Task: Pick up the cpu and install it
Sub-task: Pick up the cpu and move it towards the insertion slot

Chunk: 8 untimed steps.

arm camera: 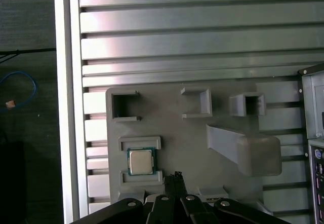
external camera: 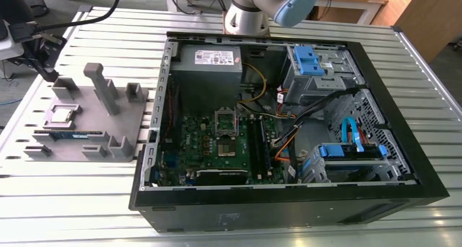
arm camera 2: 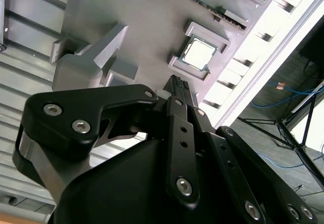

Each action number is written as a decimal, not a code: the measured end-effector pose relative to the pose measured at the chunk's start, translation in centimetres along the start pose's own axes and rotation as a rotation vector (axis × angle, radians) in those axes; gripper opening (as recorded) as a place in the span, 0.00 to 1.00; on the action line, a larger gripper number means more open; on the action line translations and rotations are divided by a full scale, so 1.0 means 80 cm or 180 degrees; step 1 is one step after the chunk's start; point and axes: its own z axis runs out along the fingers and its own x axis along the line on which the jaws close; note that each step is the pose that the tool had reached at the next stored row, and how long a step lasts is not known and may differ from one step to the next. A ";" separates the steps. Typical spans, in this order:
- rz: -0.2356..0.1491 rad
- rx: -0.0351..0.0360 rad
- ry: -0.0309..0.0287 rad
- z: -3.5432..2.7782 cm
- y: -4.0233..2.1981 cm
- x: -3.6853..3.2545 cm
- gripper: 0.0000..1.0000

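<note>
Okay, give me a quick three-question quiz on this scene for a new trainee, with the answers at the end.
1. True or false: the cpu lies in a recess of the grey holder.
2. The claw is: A) shut on the cpu; B) shut and empty, near the cpu; C) wide open.
3. What stands beside the holder, on the exterior view's right?
Key: 1 true; 2 B; 3 the open computer case.
</note>
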 end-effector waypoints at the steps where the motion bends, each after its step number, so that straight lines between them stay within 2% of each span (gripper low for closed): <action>1: 0.0000 0.0001 0.0000 0.0007 -0.0001 0.0001 0.11; 8: 0.0000 0.0005 0.0001 0.0099 -0.0005 0.0006 0.11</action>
